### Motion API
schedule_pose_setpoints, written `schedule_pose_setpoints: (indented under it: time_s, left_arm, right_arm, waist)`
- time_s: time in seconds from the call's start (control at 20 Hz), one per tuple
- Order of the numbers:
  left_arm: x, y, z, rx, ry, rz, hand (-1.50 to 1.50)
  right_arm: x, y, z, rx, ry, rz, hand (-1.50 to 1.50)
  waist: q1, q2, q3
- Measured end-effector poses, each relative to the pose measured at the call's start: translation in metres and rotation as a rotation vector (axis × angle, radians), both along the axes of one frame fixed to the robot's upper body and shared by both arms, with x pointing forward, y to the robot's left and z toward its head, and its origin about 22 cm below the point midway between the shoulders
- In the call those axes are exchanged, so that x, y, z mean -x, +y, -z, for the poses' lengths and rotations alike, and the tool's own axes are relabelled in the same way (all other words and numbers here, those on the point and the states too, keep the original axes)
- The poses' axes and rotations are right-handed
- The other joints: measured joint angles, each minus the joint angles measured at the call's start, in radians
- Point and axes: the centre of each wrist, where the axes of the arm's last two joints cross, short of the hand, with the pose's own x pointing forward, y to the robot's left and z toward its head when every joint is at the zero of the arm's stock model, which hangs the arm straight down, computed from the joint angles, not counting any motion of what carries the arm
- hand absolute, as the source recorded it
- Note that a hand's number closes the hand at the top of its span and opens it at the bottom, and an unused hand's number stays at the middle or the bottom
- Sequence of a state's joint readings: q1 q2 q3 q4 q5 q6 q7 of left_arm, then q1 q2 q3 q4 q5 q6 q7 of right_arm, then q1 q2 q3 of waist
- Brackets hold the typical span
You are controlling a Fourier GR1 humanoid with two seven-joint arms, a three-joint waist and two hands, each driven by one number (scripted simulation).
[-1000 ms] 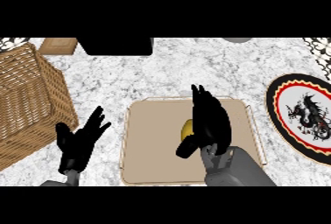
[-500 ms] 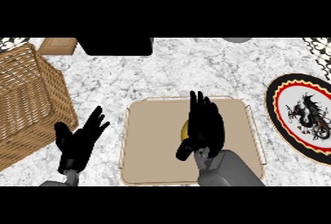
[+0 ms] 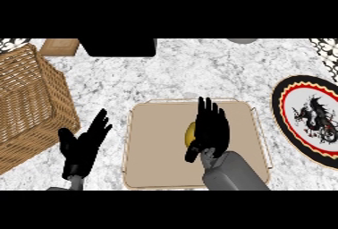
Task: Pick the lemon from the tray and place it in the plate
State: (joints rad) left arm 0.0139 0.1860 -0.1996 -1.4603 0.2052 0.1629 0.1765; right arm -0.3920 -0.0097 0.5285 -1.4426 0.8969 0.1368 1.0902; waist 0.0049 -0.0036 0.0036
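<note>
Lemon point(image 3: 190, 132) on tray point(image 3: 148, 147), basket point(image 3: 26, 98) left, plate point(image 3: 310, 118) right

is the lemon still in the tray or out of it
In the tray. The lemon lies on the tray, mostly hidden under the open right hand; the plate holds nothing.

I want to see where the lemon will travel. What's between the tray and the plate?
Only bare marble counter lies between the tray and the plate, as the head view shows.

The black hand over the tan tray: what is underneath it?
Under the right hand, a yellow lemon peeks out at its left edge, lying on the flat tan tray. Most of the lemon is covered by the straight fingers.
</note>
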Motion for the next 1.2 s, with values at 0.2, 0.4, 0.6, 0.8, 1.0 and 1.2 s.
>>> schedule_pose_setpoints:
  time_s: [0.2,0.4,0.6,0.8,1.0,1.2]
  left_arm:
    - [-0.003,0.009,0.000,0.000,0.010,0.004,0.00]
    - [-0.006,0.006,-0.002,-0.007,0.016,0.000,0.00]
    - [-0.006,0.012,0.003,-0.004,0.004,0.003,0.00]
    - [-0.007,0.011,0.003,-0.005,0.010,-0.003,0.00]
    - [-0.007,0.011,0.003,0.002,-0.009,0.006,0.00]
    - [-0.008,0.012,-0.002,0.003,-0.024,0.012,0.00]
  right_arm:
    - [-0.008,0.000,0.007,0.008,0.033,0.002,1.50]
    - [-0.010,0.002,0.022,0.042,0.086,-0.043,1.50]
    - [-0.011,0.005,0.024,0.073,0.077,-0.071,1.50]
    - [-0.007,0.003,0.022,0.105,0.057,-0.084,1.50]
    - [-0.035,-0.010,0.012,0.131,-0.016,0.059,1.50]
    - [-0.075,-0.053,-0.011,0.118,-0.115,0.336,1.50]
  waist:
    - [0.001,0.001,0.000]
    - [0.001,-0.001,0.000]
    - [0.000,-0.004,0.000]
    - [-0.002,-0.003,0.001]
    - [0.006,0.003,0.001]
    - [0.010,0.018,0.000]
